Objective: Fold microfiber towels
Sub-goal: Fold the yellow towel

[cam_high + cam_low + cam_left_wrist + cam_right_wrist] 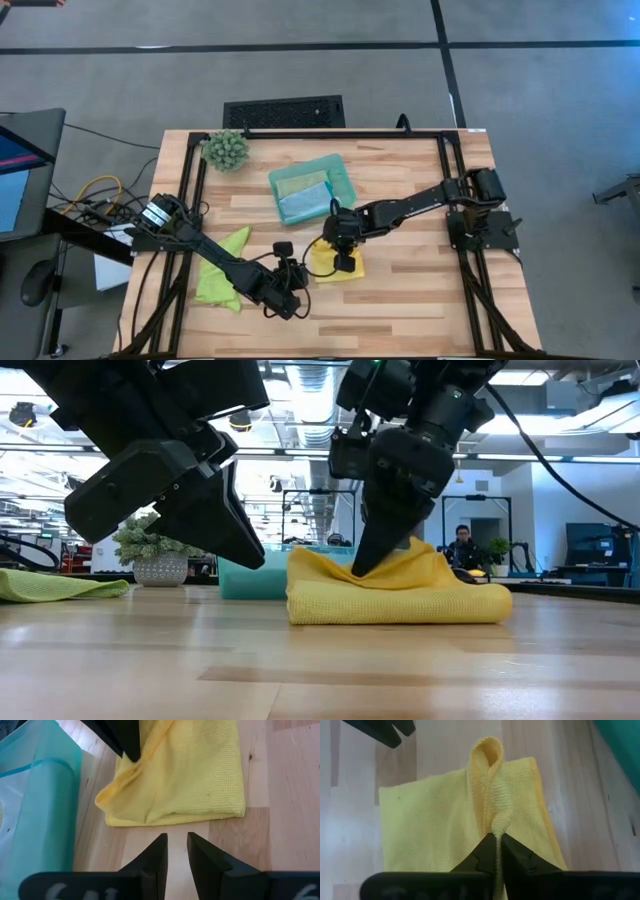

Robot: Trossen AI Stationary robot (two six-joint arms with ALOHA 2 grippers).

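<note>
The yellow towel (445,815) is soft and limp — the right gripper (496,851) pinches its raised ridge; the left gripper (176,851) waits empty, slightly open.

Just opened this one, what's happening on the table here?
The right gripper pinches a raised ridge of the yellow towel, which lies folded mid-table. The left gripper hovers beside it, jaws slightly apart and empty. A lime green towel lies to the left; two more sit in the teal tray.
</note>
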